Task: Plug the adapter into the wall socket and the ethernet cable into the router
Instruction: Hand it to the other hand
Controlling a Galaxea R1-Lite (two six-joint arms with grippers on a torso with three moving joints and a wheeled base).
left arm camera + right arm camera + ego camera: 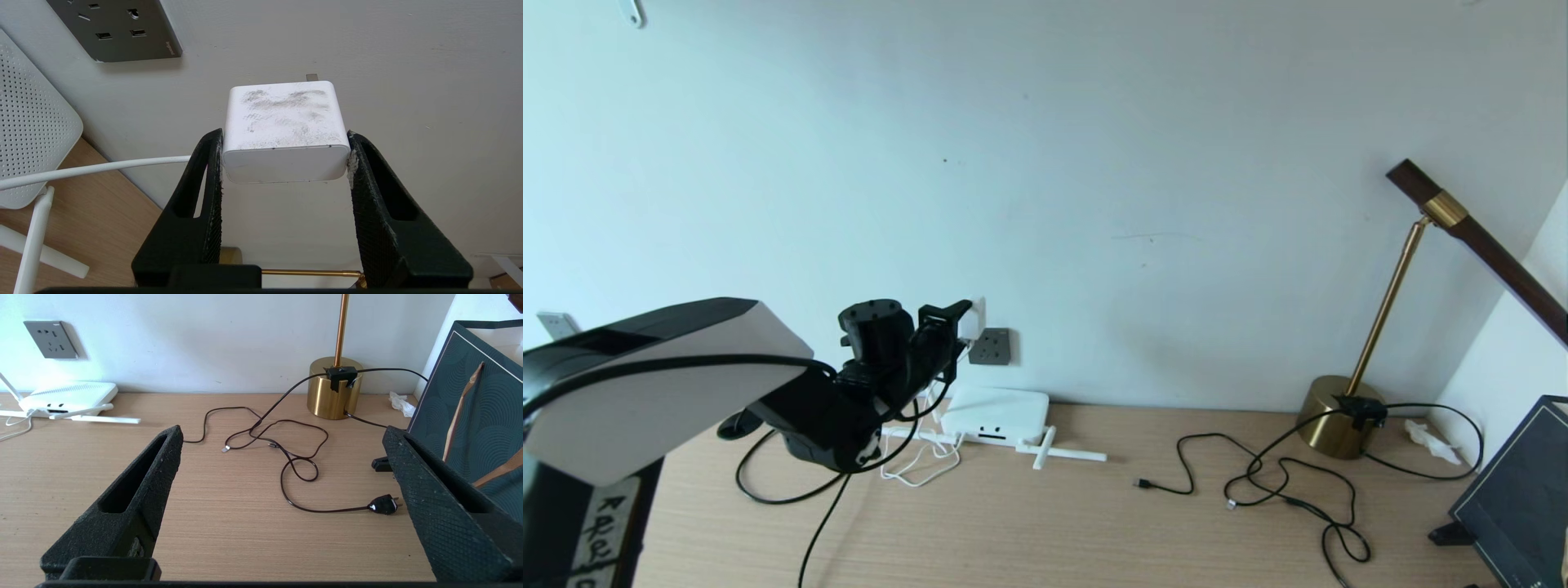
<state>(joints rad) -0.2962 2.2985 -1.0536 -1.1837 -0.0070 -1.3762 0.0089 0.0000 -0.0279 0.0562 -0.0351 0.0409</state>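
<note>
a: where's the adapter (pixel 284 132)?
b: clamped in the left gripper (pixel 284 163), prongs facing bare wall.
a: and the wall socket (pixel 991 345)?
b: in the head view, at four o'clock, just beside it. right gripper (pixel 282 498) parked, jaws apart.

Left arm: extended from the near left toward the far wall, its white-shelled link in the foreground and the black wrist section beyond it. The left end effector (pixel 964 320) is raised above the tabletop and pointed level at the wall, close to it. Its two black fingers (pixel 206 196) stand part-way apart, pads pressed against opposite sides of the adapter (pixel 284 130), which is clamped between the tips with its pins facing the wall.

Right arm: outside the head view. The right end effector (pixel 282 457) is raised well above the near tabletop and points toward the far wall. Its fingers (pixel 135 506) are spread wide, with nothing between them.
</note>
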